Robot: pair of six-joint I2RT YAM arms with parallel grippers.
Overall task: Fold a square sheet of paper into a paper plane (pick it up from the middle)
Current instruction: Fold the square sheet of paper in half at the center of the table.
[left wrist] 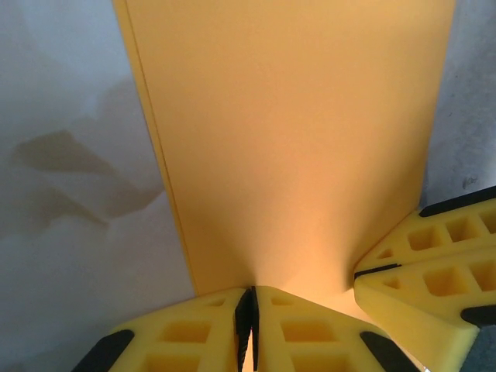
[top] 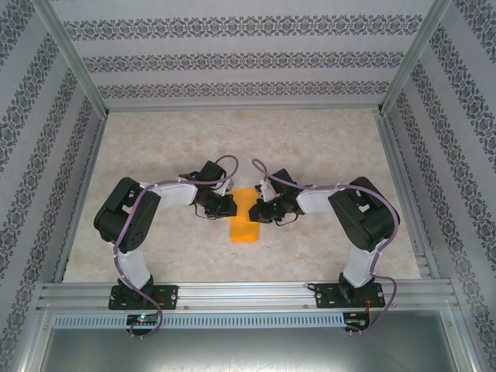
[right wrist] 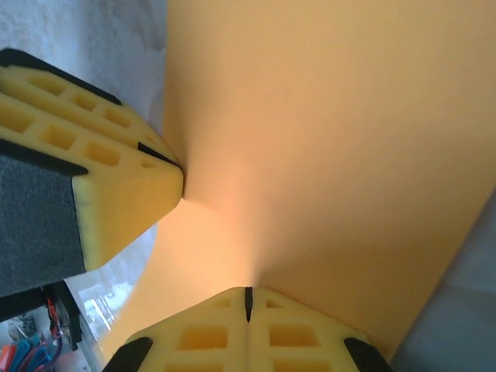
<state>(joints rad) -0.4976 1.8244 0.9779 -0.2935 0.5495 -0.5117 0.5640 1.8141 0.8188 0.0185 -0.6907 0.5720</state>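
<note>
Left claw, top view: the left claw (top: 229,205) is seen at frame centre, set against the left edge of the sheet of paper (top: 245,221).
Right claw, top view: the right claw (top: 259,209) is set against the sheet's right edge, facing the left one.
Paper, top view: an orange rectangle is shown mid-bench (top: 325,147), its long side running up the frame; whether it lies flat cannot be told.
Left claw, left wrist view: the jaws at bottom centre are pressed together, with the paper's near edge pinched between them.
Paper, left wrist view: a doubled edge is shown along its left side; the right claw is seen at lower right, touching the sheet.
Right claw, right wrist view: the jaws at bottom centre are closed tight on the paper's edge.
Left claw, right wrist view: its tips are seen at the left, meeting the sheet.
</note>
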